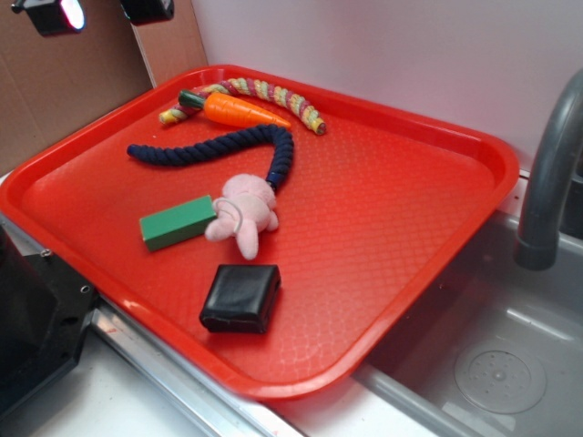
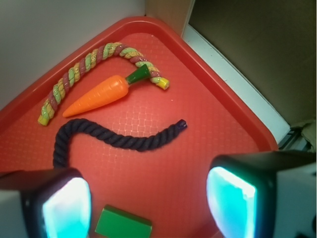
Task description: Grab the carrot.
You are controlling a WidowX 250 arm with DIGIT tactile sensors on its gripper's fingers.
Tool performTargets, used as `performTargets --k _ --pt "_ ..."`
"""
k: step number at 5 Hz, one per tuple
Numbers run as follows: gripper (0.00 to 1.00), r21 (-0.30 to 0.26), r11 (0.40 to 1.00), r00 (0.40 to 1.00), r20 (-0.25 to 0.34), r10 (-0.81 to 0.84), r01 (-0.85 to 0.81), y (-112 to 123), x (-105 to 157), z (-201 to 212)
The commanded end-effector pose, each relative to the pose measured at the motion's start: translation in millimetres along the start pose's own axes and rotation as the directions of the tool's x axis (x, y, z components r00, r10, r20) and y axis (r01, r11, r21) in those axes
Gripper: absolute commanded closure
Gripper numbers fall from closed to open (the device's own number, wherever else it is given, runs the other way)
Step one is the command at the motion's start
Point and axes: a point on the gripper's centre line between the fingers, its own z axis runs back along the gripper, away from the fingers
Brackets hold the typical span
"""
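While well above the carrot (image 2: 101,94), end effector (image 2: 148,201) wide open, empty.

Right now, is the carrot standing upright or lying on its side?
Lying on its side. The carrot rests lengthwise on the red tray, its green stub beside the striped rope, in the wrist view.

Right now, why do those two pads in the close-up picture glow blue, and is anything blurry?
Wrist view: the fingertips sit close to the lens, blurred and shining cyan; the carrot stays sharp with soft glare. Exterior view: evenly lit, tray slightly glossy.
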Motion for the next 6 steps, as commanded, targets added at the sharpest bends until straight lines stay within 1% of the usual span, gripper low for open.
performTargets --k 1,2,3,4,5,6 --pt "0.0 0.05 0.979 0.975 0.108 0.193 -0.199 -6 42 -38" --pt "0.0 -0.024 0.965 0.959 0.101 0.263 -0.262 -17 64 -68" --pt "0.0 -0.06 0.94 0.928 0.146 0.342 -0.337 -21 75 -89" --pt "0.0 -0.068 0.943 0.941 0.069 0.33 -0.326 -28 85 -119" --pt "0.0 0.003 0.93 0.927 0.074 0.367 -0.369 -33 89 -130" --pt "0.0 0.036 0.935 0.936 0.029 0.351 -0.352 -33 88 -144"
